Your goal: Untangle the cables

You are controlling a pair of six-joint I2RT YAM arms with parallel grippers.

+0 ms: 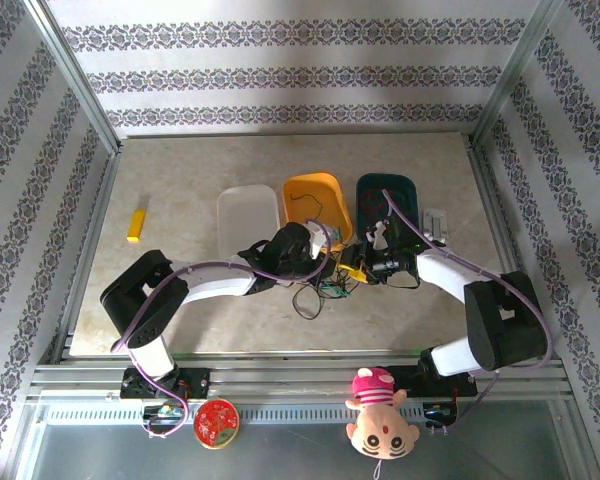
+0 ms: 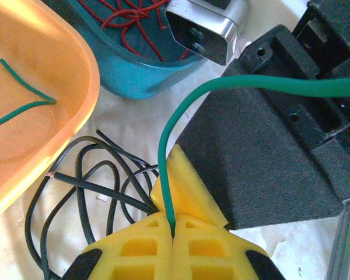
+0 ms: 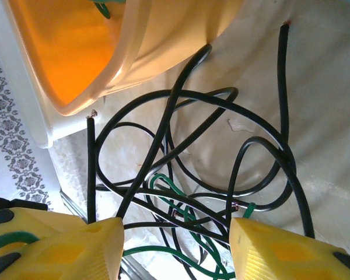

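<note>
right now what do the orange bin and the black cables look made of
orange bin: probably plastic, smooth, semi-glossy; light glows through its wall. black cables: wire in rubbery or plastic sheath, slight sheen, coppery core at a cut end.

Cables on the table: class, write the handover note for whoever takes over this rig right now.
Left gripper: fingers shut on a green cable that arcs up from the pinch.
Right gripper: open, over the black cables.
Red cables lie in the teal bin, one green piece in the orange bin; black cables and green strands lie tangled on the table.
Done: reds appear sorted. Left: draw the held green cable free, then separate the black ones.
</note>
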